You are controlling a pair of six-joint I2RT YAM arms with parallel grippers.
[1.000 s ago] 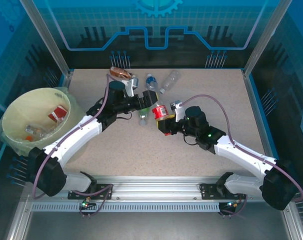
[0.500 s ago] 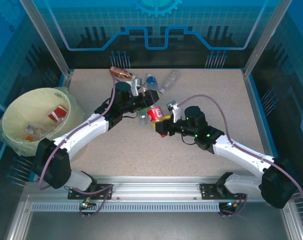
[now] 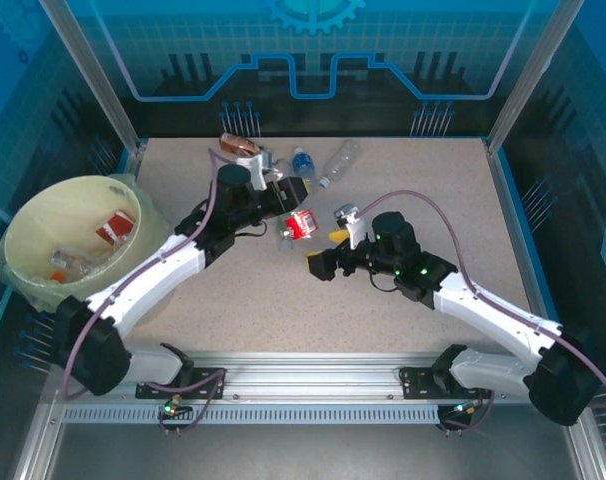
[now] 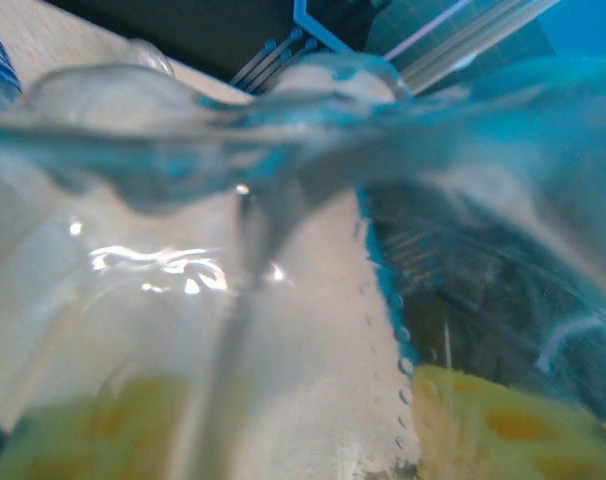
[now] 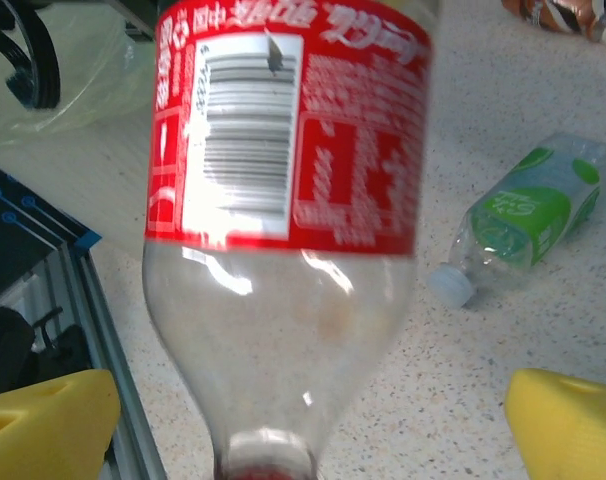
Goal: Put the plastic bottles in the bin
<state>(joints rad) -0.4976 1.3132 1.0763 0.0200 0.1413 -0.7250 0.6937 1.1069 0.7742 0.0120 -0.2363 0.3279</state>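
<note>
**Red-labelled bottle in the left fingers, right fingers wide**

Far out to the left of both grippers I see the bin (image 3: 41,228), with a few bottles lying in its bottom. My left gripper (image 3: 297,208) reaches over mid-table with the red-labelled bottle (image 3: 303,225) at its fingertips. As far as I can tell the fingers are closed on it. On the left wrist camera, blurred clear plastic sits right up against the lens.

On the right wrist camera that same bottle hangs cap-down, just ahead of the two yellow fingers (image 5: 45,415) and in line with the gap between them. It touches neither. My right gripper (image 3: 328,249) is spread wide and holds nothing.

Beyond the right-hand finger a green-labelled bottle (image 5: 518,212) lies on its side on the table. Further past the left fingertips, three more bottles (image 3: 340,160) lie near the back edge.
</note>
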